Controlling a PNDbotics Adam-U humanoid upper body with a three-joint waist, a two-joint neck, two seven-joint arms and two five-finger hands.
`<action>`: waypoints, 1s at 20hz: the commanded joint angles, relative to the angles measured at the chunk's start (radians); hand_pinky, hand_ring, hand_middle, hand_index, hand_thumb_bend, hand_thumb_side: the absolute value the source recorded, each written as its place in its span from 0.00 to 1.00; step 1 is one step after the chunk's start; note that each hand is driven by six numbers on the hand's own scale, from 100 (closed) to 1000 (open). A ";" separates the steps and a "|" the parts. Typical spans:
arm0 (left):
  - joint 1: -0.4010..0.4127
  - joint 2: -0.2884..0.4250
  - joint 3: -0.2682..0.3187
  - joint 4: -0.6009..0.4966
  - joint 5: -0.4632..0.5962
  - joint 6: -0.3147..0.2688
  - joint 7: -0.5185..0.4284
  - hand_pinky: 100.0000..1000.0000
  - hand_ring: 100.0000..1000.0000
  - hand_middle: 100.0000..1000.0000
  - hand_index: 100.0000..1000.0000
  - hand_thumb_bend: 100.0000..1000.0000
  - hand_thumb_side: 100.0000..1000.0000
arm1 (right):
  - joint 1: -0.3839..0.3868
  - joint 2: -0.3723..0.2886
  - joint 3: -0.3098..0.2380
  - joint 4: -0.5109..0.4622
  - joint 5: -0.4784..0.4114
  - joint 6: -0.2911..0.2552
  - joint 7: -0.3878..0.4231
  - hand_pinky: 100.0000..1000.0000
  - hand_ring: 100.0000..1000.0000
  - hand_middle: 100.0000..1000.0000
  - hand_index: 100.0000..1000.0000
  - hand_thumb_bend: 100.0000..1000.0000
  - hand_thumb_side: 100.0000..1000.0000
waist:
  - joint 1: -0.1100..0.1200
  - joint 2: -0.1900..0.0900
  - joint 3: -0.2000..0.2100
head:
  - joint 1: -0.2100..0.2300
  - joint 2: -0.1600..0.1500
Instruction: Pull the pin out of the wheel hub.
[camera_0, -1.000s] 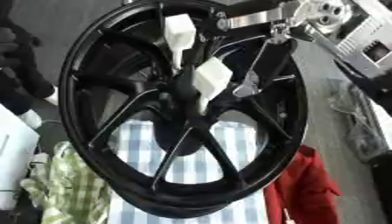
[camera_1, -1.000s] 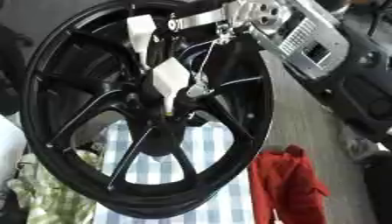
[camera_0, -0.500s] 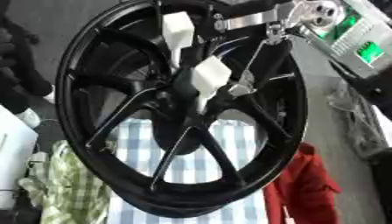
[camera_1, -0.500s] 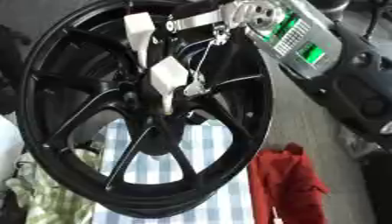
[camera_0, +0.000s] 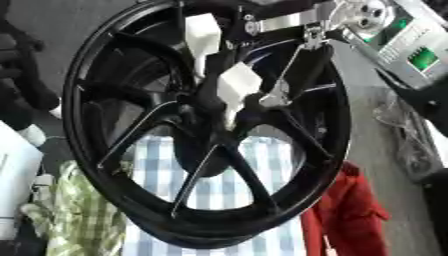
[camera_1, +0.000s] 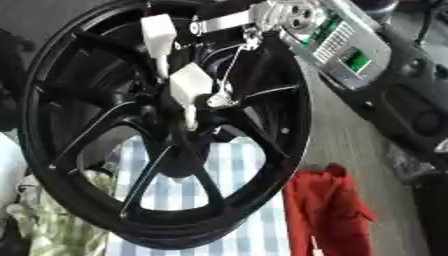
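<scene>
A big black spoked wheel (camera_0: 131, 150) stands tilted and fills most of both views. My right hand (camera_0: 236, 85) reaches in from the upper right, its silver wrist (camera_1: 293, 15) just above the rim. One white-padded finger lies at the hub (camera_0: 219, 130), where a slim pale pin (camera_1: 190, 117) pokes out beneath the pad. A silver part of the hand closes in beside it. A second white-padded finger (camera_0: 203, 32) sits higher, over the spokes. The black fingers blend into the wheel. My left hand is at the left edge.
Under the wheel lies a blue-and-white checked cloth (camera_0: 210, 185). A green-yellow checked cloth (camera_0: 83, 220) lies at lower left, a red cloth (camera_0: 346, 215) at lower right, a white object (camera_0: 13, 175) at the left edge. Grey floor (camera_1: 350, 130) lies to the right.
My right forearm has turned a little, showing a green-lit panel. The white-padded fingers stay at the hub and the wheel has not shifted.
</scene>
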 joint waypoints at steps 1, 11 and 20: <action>-0.013 0.035 -0.001 -0.016 -0.003 -0.002 -0.004 0.73 0.81 0.74 0.78 0.00 0.86 | -0.019 -0.016 -0.011 -0.009 0.001 0.004 0.002 0.84 0.70 0.57 0.66 0.18 0.00 | 0.010 -0.016 0.000 | -0.001 -0.007; -0.009 0.038 0.001 -0.016 -0.003 -0.002 -0.002 0.74 0.81 0.74 0.78 0.00 0.86 | -0.018 -0.012 -0.012 -0.002 -0.051 0.027 -0.056 0.80 0.60 0.37 0.43 0.04 0.00 | 0.010 -0.017 -0.001 | -0.004 -0.010; -0.003 0.042 0.000 -0.014 -0.003 -0.001 -0.003 0.74 0.81 0.74 0.78 0.00 0.86 | -0.023 -0.024 -0.008 -0.023 -0.077 0.035 -0.085 0.77 0.55 0.31 0.36 0.00 0.00 | 0.011 -0.022 -0.003 | -0.007 -0.002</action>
